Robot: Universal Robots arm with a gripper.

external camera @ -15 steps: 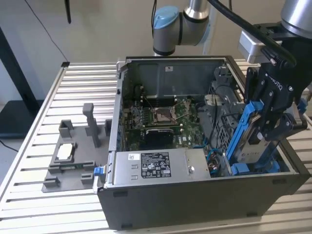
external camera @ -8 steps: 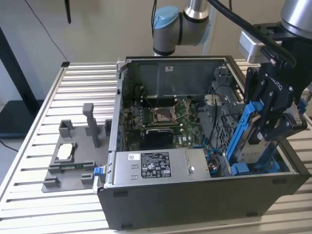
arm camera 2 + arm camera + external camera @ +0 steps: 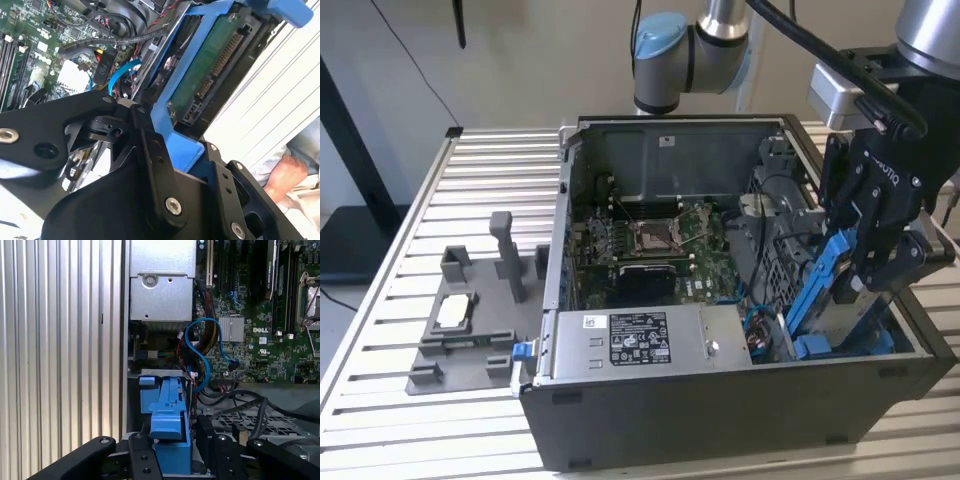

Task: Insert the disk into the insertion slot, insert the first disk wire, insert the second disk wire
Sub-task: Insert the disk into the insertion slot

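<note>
Jaws — disk between them

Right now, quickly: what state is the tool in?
The tool is closed, holding the disk.

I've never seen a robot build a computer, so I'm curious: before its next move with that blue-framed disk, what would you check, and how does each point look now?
1. Grip: the gripper clamps the disk by its blue frame. Ok.
2. Seating: the disk stands tilted, its upper end above the case, not flat in the insertion slot. Not ok.
3. Blue wire looping beside the slot: whether it clears the disk, cannot tell.
4. Disk's connectors: bare, nothing plugged in. Ok.
5. A person's hand lies past the case's edge: how near, cannot tell.
</note>
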